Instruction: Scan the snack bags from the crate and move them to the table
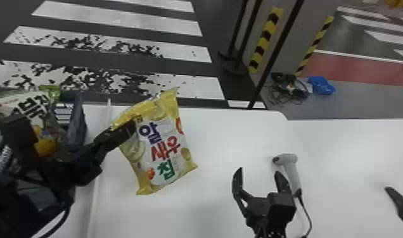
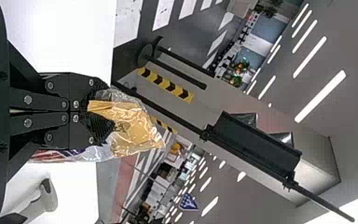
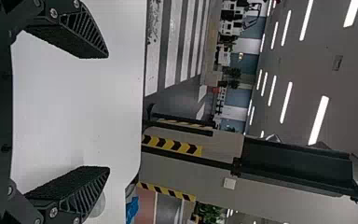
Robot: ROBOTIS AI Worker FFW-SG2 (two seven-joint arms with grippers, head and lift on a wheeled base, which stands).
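My left gripper (image 1: 131, 126) is shut on the upper left edge of a yellow-and-white snack bag (image 1: 163, 148), which hangs over the white table (image 1: 216, 136). In the left wrist view the left gripper (image 2: 103, 113) pinches the crumpled, shiny end of the bag (image 2: 137, 130). Over the table's near part is the right gripper (image 1: 260, 172), and the right gripper (image 3: 107, 112) has its fingers spread wide with nothing between them. The white scanner (image 1: 289, 167) lies just beyond and right of it. At far left the crate (image 1: 78, 123) holds other bags, including a pale one (image 1: 36, 104).
A thin ridge (image 1: 98, 177) runs along the table between crate and scanner. The scanner's dark cable (image 1: 307, 216) trails toward the near edge. A black pointed part (image 1: 400, 202) juts in at the right side. Dark poles stand behind the table.
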